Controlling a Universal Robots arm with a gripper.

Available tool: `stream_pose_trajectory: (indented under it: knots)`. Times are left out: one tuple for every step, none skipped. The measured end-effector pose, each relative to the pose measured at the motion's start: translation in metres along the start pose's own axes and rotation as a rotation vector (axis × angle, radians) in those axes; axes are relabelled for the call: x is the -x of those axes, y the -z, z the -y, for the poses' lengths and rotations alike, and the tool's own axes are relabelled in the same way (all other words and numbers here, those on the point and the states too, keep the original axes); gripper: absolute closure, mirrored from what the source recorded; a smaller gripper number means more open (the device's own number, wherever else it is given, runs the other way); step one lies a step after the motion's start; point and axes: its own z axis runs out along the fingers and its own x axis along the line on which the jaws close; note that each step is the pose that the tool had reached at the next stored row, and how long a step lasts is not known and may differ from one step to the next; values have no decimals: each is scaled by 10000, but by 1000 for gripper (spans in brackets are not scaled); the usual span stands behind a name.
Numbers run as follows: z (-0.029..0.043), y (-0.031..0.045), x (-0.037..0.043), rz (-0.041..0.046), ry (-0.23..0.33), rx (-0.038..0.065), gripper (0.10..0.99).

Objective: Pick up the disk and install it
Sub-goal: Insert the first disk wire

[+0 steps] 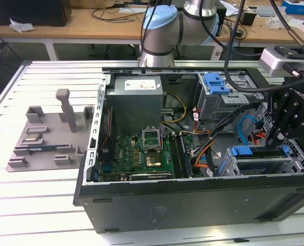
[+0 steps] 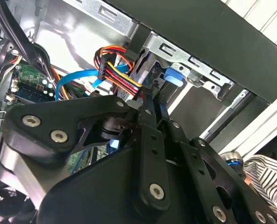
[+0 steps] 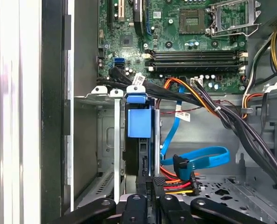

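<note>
Edgewise, the disk (image 3: 139, 140) stands in the drive cage (image 3: 101, 140), its blue carrier bracket uppermost, no print legible; the gripper (image 3: 150, 196) is pinched shut on its edge.

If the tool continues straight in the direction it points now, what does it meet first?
Most likely the disk, standing on edge in its bay in the drive cage. In the first wrist view the tool points along the disk's edge, close to it. Whether they already touch is unclear.
</note>
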Motion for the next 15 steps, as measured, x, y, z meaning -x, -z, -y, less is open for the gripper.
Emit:
stream_pose_trajectory:
  knots:
    - [3,-6,0,0,3,-1,918]
    - [4,-9,0,0,4,-1,918]
    - [5,-14,-1,-1,5,0,918]
    - [6,-19,-1,-1,7,-2,918]
    - [7,-25,-1,2,8,-1,918]
    - [7,-31,-2,1,9,-1,918]
    - [7,-34,-3,-1,9,-1,918]
    - [8,-45,-7,0,10,-1,918]
    - [8,-53,-8,1,10,-1,918]
    - [9,-68,-9,-2,11,-1,918]
    - [8,-82,-9,-5,9,1,918]
    - [7,-91,-8,-6,8,2,918]
    - [8,-101,-7,-9,8,-1,918]
    - [7,-110,-7,-9,8,0,918]
    - [8,-115,-6,-5,8,-1,918]
